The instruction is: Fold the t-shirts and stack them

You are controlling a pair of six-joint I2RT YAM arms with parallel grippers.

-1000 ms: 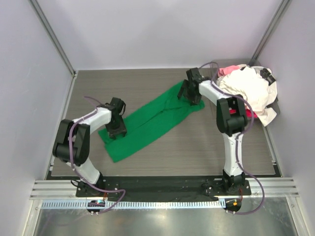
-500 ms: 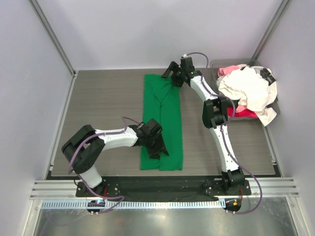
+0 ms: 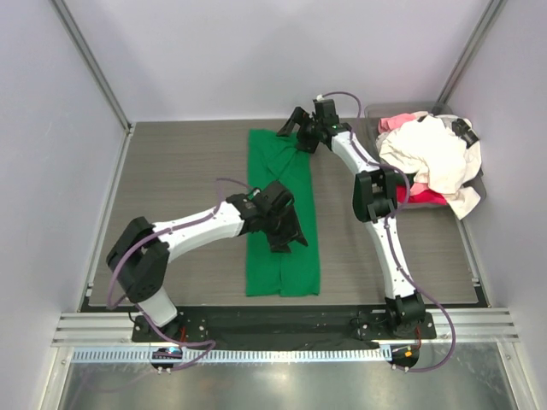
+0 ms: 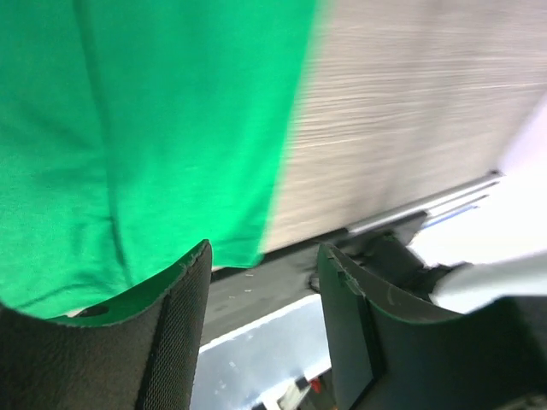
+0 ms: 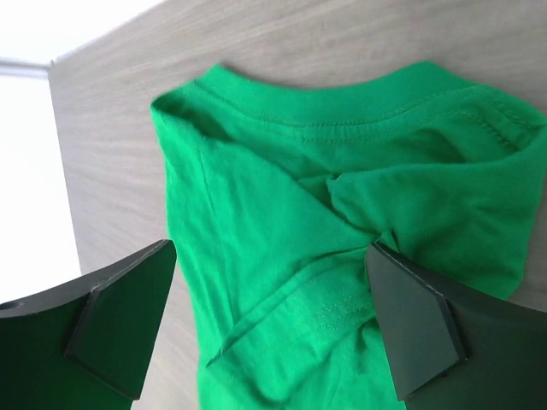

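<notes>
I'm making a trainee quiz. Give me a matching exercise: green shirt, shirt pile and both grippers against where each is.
1 green t-shirt
2 pile of shirts
3 left gripper
4 right gripper

A open, at the collar end
B far right of the table
C long strip, mid-table
D open, over the shirt's middle

Pairs: 1-C, 2-B, 3-D, 4-A

One green t-shirt (image 3: 286,179) — one mixed pile (image 3: 432,154) — two arms (image 3: 201,226)
</notes>
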